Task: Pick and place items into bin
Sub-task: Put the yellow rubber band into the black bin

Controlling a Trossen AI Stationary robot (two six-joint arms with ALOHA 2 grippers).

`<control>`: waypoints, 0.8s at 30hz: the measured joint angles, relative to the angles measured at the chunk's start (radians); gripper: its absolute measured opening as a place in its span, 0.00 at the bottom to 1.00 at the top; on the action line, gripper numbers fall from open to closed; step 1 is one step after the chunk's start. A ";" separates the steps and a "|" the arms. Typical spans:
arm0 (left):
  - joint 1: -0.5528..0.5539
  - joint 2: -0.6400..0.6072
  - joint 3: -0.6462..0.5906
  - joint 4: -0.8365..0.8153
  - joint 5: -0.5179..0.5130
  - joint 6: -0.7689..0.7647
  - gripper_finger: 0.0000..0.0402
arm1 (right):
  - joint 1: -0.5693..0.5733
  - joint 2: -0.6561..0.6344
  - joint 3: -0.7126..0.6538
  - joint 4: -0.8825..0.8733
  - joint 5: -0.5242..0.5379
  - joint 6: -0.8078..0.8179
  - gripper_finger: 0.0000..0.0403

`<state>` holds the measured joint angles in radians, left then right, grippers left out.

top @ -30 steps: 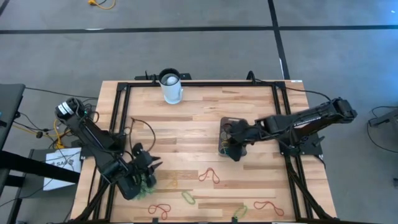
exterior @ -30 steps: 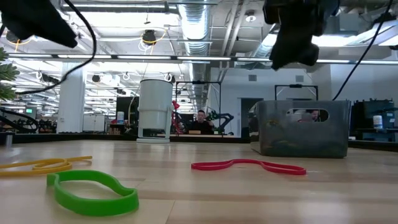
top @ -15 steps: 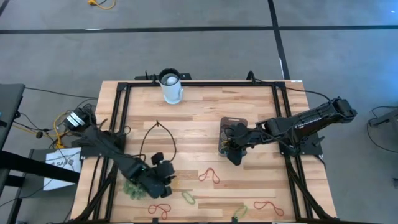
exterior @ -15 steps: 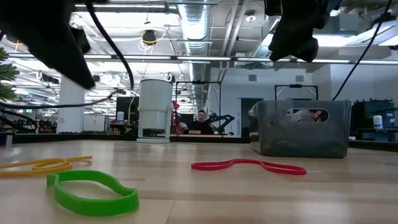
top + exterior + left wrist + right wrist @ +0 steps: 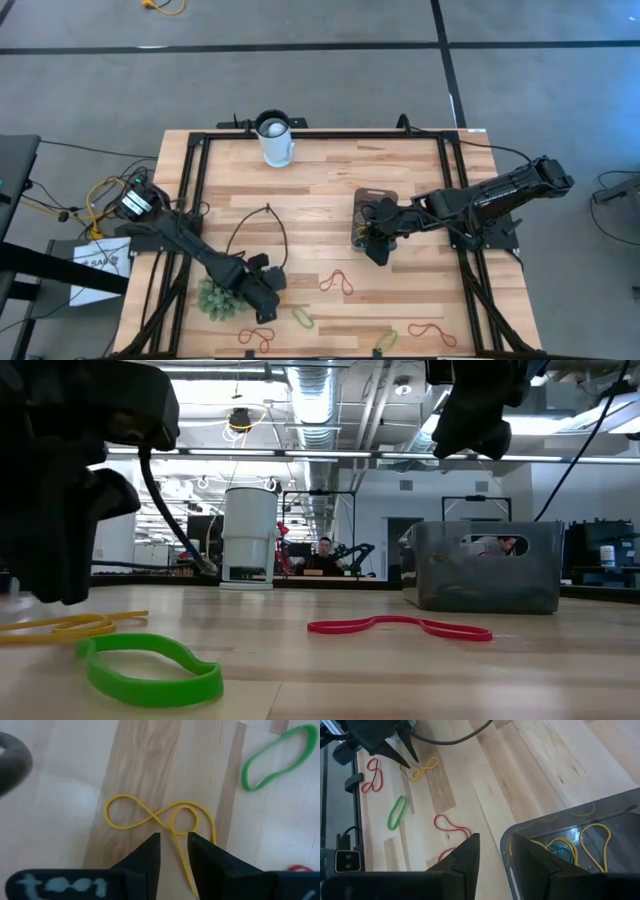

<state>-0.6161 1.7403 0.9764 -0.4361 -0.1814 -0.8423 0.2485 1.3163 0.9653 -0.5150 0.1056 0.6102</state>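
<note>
Coloured loops lie on the wooden table: a yellow one (image 5: 162, 818), a red one (image 5: 337, 282), a green one (image 5: 301, 318) and more red and green ones along the near edge. My left gripper (image 5: 173, 837) points steeply down, open, right over the yellow loop (image 5: 422, 768), with one strand running between its fingers; I cannot tell whether it touches. The clear grey bin (image 5: 372, 215) stands right of centre with yellow and teal loops (image 5: 570, 847) lying inside. My right gripper (image 5: 495, 840) hangs open above the bin's near-left rim, holding nothing.
A green spiky ball (image 5: 212, 298) lies just left of my left gripper. A white cup (image 5: 275, 140) stands at the far edge. A black frame (image 5: 195, 180) borders the table. Bare wood lies between the loops and the bin.
My left gripper has moved toward the table's right edge and down, from above the green spiky ball to just over the yellow loop, tipping to point more steeply down. The ball now shows uncovered beside it.
</note>
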 joint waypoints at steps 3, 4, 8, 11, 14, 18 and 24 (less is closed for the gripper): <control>-0.006 0.014 0.000 0.021 -0.017 -0.013 0.22 | 0.000 0.000 0.000 0.000 0.000 -0.016 0.27; -0.006 0.014 0.000 0.023 -0.026 -0.018 0.22 | 0.000 0.000 0.000 -0.001 0.000 -0.016 0.27; -0.006 0.029 0.000 0.035 -0.062 -0.036 0.22 | 0.000 0.000 0.000 0.000 0.000 -0.016 0.27; -0.004 0.052 0.000 0.052 -0.066 -0.037 0.22 | 0.000 0.000 0.000 -0.001 0.000 -0.016 0.27; -0.004 0.077 0.004 0.062 -0.069 -0.042 0.22 | 0.000 0.000 0.000 -0.002 0.000 -0.016 0.27; -0.006 0.104 0.005 0.056 -0.088 -0.050 0.22 | 0.000 0.000 0.000 -0.001 0.000 -0.016 0.27; -0.008 0.109 0.009 0.039 -0.115 -0.047 0.09 | 0.000 0.000 0.000 0.000 0.000 -0.016 0.27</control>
<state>-0.6243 1.8491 0.9858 -0.3970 -0.2962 -0.8896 0.2485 1.3163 0.9657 -0.5148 0.1059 0.5938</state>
